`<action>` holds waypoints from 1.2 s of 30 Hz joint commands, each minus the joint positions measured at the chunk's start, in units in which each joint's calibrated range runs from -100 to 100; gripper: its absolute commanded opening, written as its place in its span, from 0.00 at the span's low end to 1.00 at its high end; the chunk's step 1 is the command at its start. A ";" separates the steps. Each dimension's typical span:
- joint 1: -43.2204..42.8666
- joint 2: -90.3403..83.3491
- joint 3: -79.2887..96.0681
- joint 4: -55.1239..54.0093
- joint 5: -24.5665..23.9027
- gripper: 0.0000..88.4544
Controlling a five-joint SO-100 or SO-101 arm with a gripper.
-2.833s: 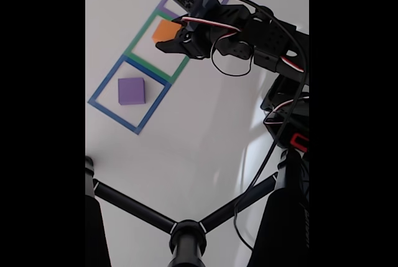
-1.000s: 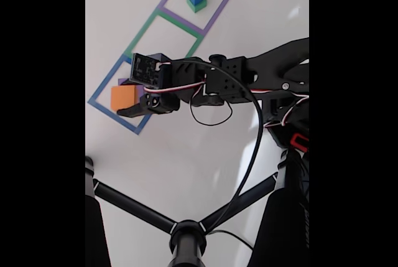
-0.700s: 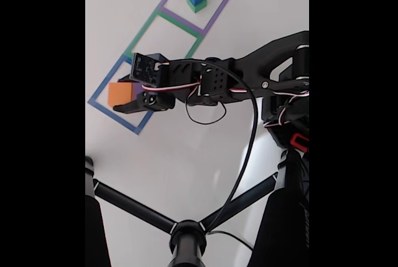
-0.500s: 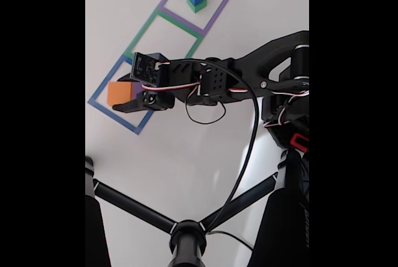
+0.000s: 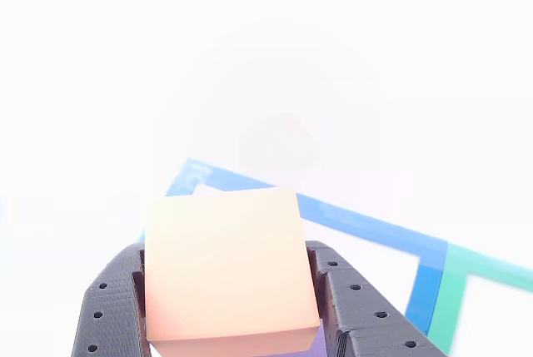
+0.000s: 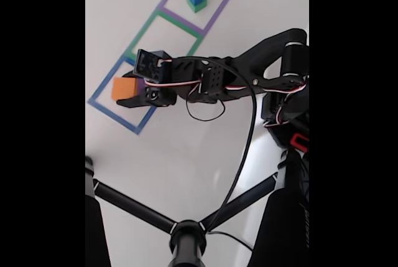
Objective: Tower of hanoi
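No readable text, labels, brands, numbers or signs anywhere, none on the arm (image 6: pixel 249 77), the orange block (image 6: pixel 124 88), or the white table (image 6: pixel 186 155) with its taped squares

I see a plain white counter (image 6: pixel 186 149), glossy enough to throw soft glare near its right side in the fixed view. A black tripod (image 6: pixel 186 233) stands at the bottom there. The other view is washed out by bright light.
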 commanded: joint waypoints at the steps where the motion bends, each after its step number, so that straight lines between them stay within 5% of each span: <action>1: 1.62 0.80 -0.19 -3.04 0.59 0.11; 36: 0.75 5.24 2.36 -10.17 0.59 0.11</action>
